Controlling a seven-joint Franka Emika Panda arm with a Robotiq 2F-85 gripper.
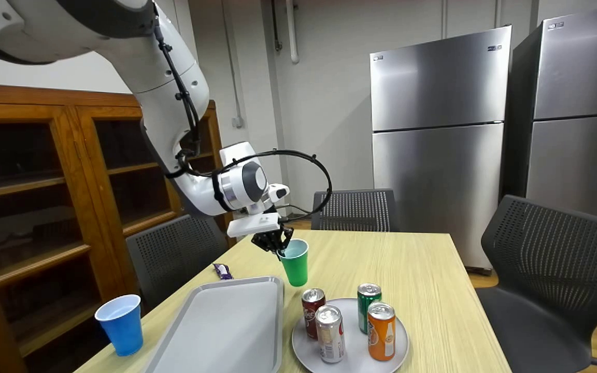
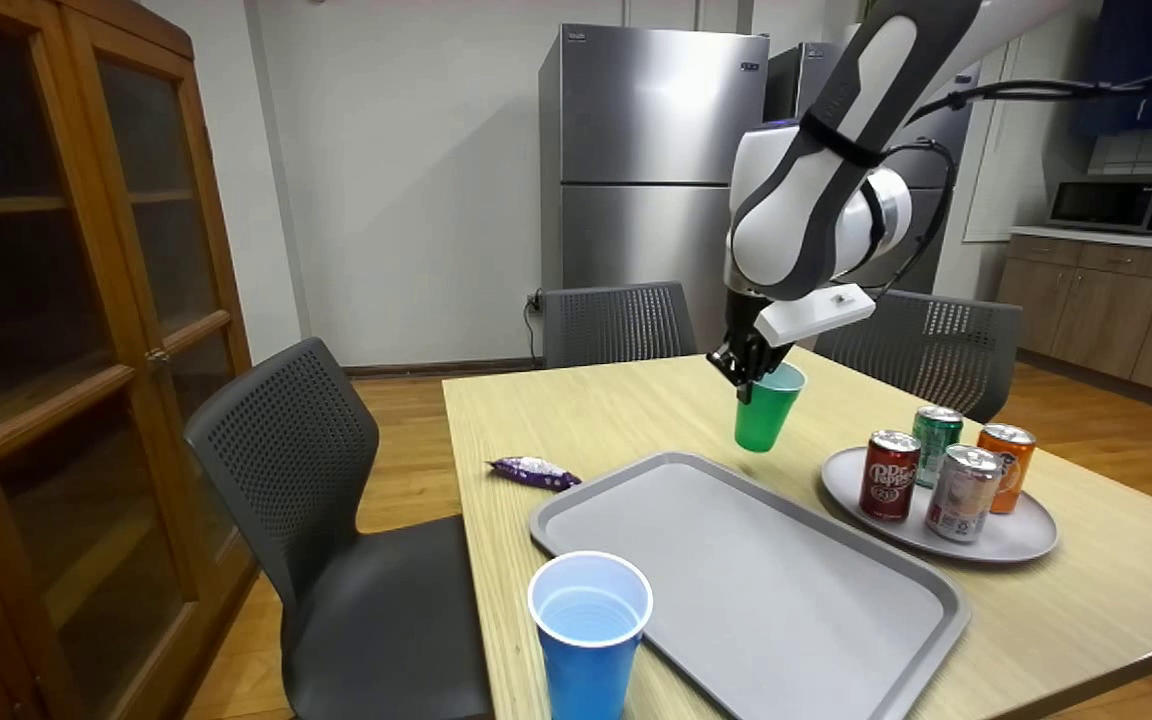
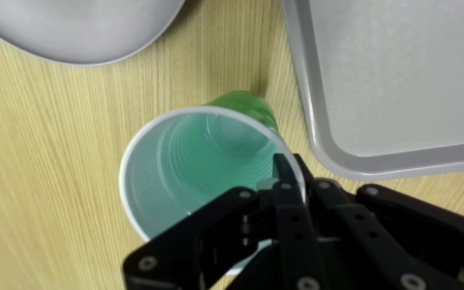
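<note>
The pincer point(image 3: 291, 161) is clamped on the green cup point(image 3: 212, 157), with one finger point(image 3: 283, 167) inside and another outside, probably because its thin wall is easy to pinch, and the cup leans below it, near the gray tray point(image 3: 409, 80).

In an exterior view the white arm point(image 1: 165, 110) arches in from near left, wrist point(image 1: 233, 189) low, tool point(image 1: 279, 250) slanting downward, jaws pinched tight.

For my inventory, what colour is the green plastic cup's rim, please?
White rim, shown best in the wrist view.
</note>
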